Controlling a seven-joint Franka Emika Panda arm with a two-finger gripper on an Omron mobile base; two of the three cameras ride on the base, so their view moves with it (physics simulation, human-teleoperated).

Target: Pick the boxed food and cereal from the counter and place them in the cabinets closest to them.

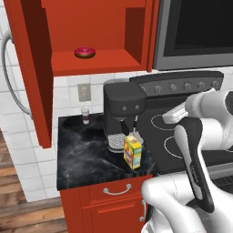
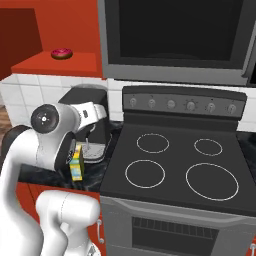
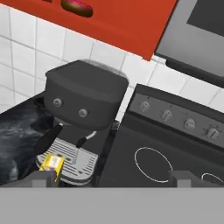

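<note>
A small yellow box with green and orange print, the boxed food [image 1: 132, 152], stands upright on the black marbled counter [image 1: 82, 154], just in front of a coffee machine. The same box [image 2: 76, 166] shows partly behind my arm in the right base view, and low at the left [image 3: 51, 162] in the hand view. My gripper [image 3: 114, 179] hangs well above the counter and stove, open wide and empty, its fingertips [image 3: 46, 177] far apart. The red wall cabinet [image 1: 100, 61] above the counter has its door [image 1: 27, 68] swung open. The cereal is out of view.
A dark coffee machine [image 1: 123, 113] stands at the counter's back right. A pink donut [image 1: 84, 52] lies on the cabinet shelf. A small shaker [image 1: 85, 115] stands by the wall. The grey stovetop [image 2: 175, 160] lies right of the counter, under a microwave [image 2: 175, 35].
</note>
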